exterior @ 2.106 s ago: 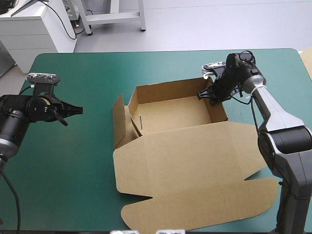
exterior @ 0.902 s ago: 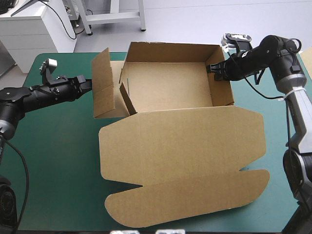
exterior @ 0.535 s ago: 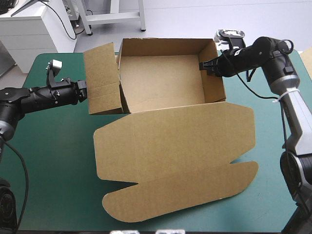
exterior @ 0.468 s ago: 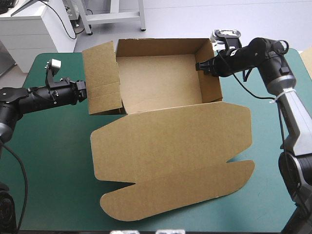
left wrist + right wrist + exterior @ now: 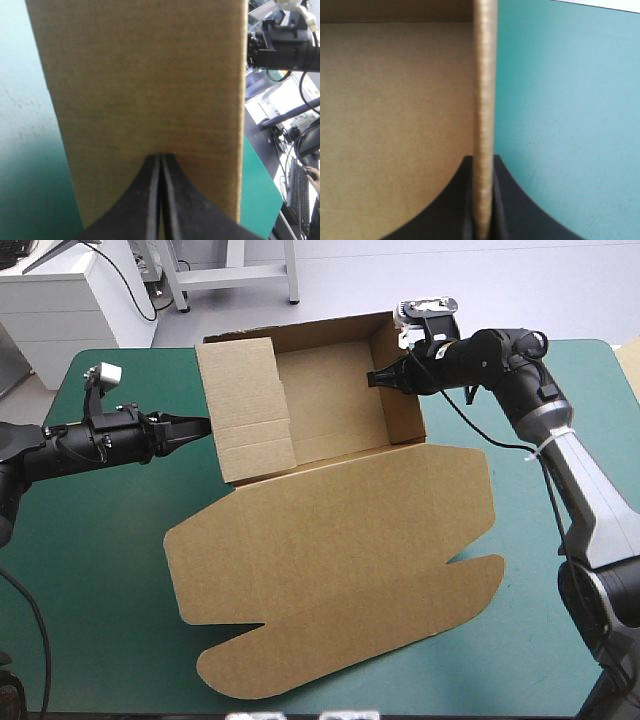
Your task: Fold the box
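Observation:
The brown box (image 5: 330, 540) is an open tray with its lid flat toward the table's front, turned so the tray points to the far left. My right gripper (image 5: 377, 378) is shut on the tray's right wall (image 5: 405, 405), whose edge (image 5: 485, 75) runs up between the fingers (image 5: 484, 167), with the tray's inside (image 5: 395, 100) beside it. My left gripper (image 5: 203, 423) is shut, its tip (image 5: 160, 159) against the outer face of the left side flap (image 5: 245, 405), which fills the left wrist view (image 5: 145, 75).
The teal-green cover (image 5: 90, 560) shows left of the lid and along the table's right side (image 5: 560, 570). A pale board edge (image 5: 631, 365) shows at the table's far right corner. The right arm (image 5: 280, 42) is seen past the flap in the left wrist view.
The box has swung to the left with the right gripper holding its wall. The left flap has come round over the tray's left side, and the left gripper's shut tip follows it.

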Controlling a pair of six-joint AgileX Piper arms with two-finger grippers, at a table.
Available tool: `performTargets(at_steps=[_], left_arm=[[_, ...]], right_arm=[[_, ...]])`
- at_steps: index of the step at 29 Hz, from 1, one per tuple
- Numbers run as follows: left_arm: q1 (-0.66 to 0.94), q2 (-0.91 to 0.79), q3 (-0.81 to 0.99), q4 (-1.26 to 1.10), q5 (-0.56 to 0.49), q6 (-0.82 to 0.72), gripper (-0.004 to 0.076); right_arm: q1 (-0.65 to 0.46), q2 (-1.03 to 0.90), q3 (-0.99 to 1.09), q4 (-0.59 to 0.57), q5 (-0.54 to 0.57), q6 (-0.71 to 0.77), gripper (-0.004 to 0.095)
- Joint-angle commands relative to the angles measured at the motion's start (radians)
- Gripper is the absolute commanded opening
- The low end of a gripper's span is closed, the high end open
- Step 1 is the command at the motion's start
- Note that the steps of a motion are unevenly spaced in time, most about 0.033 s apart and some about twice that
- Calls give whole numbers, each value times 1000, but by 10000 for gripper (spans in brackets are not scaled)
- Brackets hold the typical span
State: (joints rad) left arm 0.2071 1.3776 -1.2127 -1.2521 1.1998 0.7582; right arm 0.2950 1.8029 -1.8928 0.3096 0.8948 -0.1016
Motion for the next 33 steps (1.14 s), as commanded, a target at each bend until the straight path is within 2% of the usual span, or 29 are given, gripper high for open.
performTargets(at_steps=[1,6,10,18,20,26,33], left_arm=[[0,-39,-31,-63,30,-10,-6],[0,-39,-31,-65,84,-8,29],[0,-39,-31,-54,89,-6,117],[-1,-43,-31,-67,91,-12,452],[-6,-49,-31,-66,91,-12,474],[-10,-59,-31,-32,75,-8,474],[-30,-59,-31,105,2,-60,474]], right_arm=[[29,-57,-27,-17,-73,24,-19],[52,-57,-27,-45,-85,38,-19],[52,-57,-27,-52,-87,38,-19],[52,-55,-27,-115,-88,38,-19],[52,-55,-27,-128,-86,44,-19],[60,-55,-27,-116,-92,65,-19],[153,-51,-27,-162,-180,118,-15]])
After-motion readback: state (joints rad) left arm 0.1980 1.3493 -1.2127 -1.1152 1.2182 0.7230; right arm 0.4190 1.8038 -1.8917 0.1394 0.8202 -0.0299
